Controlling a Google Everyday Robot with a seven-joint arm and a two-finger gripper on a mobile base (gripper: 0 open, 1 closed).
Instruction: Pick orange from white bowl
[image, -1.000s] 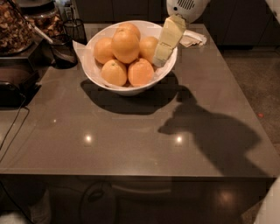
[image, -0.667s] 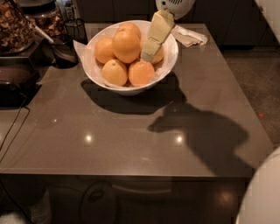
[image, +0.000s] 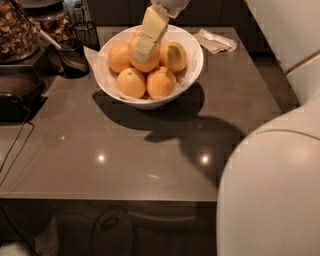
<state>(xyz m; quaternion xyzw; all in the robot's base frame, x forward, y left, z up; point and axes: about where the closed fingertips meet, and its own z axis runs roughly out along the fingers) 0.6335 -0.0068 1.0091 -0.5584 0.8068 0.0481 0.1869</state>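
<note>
Now, gripper (image: 143, 49) over orange (image: 151, 65) amid five neighbours (image: 131, 82) in white bowl (image: 198, 59); grip unclear.

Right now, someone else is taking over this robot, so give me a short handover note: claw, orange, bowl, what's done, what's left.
Claw: reaching down into the white bowl from the far side, with its tip at the orange. I cannot tell whether it touches the fruit.
Things: the orange sits on top of the pile, mid-bowl, resting on the other oranges. The bowl stands on the far half of the table.
Done: the claw is lined up over the orange.
Left: grasp the orange and lift it clear of the bowl. It is not yet out.
</note>
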